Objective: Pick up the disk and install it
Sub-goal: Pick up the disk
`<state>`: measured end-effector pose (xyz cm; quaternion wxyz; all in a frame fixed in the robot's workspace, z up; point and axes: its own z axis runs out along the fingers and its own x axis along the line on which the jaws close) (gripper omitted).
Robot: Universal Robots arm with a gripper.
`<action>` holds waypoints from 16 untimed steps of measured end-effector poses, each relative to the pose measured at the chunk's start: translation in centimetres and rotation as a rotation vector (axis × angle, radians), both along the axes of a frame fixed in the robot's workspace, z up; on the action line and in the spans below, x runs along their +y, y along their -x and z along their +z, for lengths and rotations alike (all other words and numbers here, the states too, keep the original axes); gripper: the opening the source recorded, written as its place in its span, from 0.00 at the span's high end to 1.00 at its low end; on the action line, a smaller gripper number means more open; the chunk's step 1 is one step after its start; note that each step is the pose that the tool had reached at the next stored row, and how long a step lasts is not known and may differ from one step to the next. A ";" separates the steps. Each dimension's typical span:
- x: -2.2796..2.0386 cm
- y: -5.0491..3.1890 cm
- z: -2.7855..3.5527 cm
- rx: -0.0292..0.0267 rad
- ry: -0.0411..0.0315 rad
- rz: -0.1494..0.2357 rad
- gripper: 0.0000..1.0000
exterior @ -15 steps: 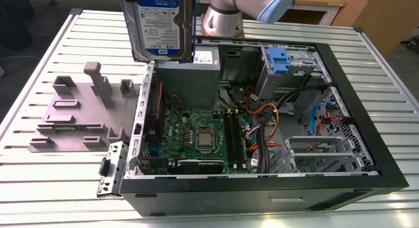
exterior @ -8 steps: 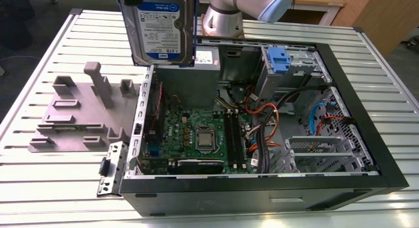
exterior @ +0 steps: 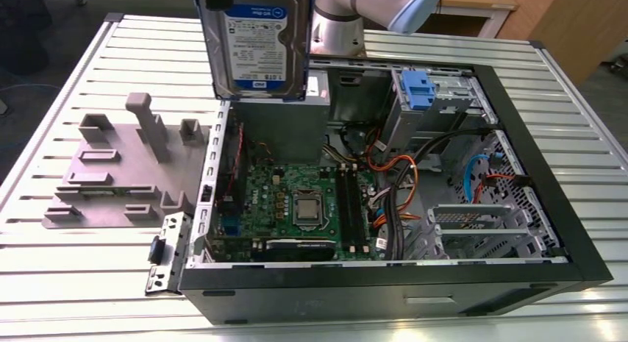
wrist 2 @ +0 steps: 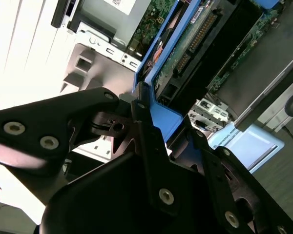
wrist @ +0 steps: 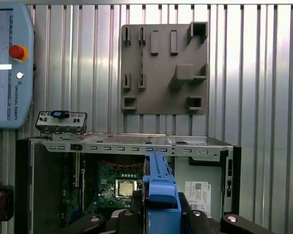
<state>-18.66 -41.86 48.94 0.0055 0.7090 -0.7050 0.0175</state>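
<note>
The disk (exterior: 253, 44), a silver-grey drive with a white-and-blue label, hangs upright in the air over the back left of the open computer case (exterior: 530, 173) in the exterior view. Its bright blue bracket (wrist: 161, 192) runs between my black fingers (wrist: 95, 222) in the first wrist view. In the second wrist view my gripper (wrist 2: 144, 122) is shut on that blue bracket (wrist 2: 163, 119), with the disk's connector edge (wrist 2: 195, 41) facing the camera. The motherboard (exterior: 294, 202) lies below.
A grey fixture plate (exterior: 118, 173) with upright blocks lies on the slatted table at the exterior view's left. Inside the case are a grey box with a white sticker (wrist: 198, 190), a blue tab on a metal bay (exterior: 418, 92) and loose cables (exterior: 393, 187). A pendant (wrist: 10, 63) lies beside the plate.
</note>
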 end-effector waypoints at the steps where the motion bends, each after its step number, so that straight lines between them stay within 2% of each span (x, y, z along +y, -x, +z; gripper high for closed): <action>1: 0.00 -0.22 0.00 -0.0001 -0.0001 0.000 0.64; 11: 0.00 -1.95 -0.01 0.0000 0.0000 0.000 0.64; 16: -0.01 -2.23 -0.01 0.0000 -0.0001 0.000 0.64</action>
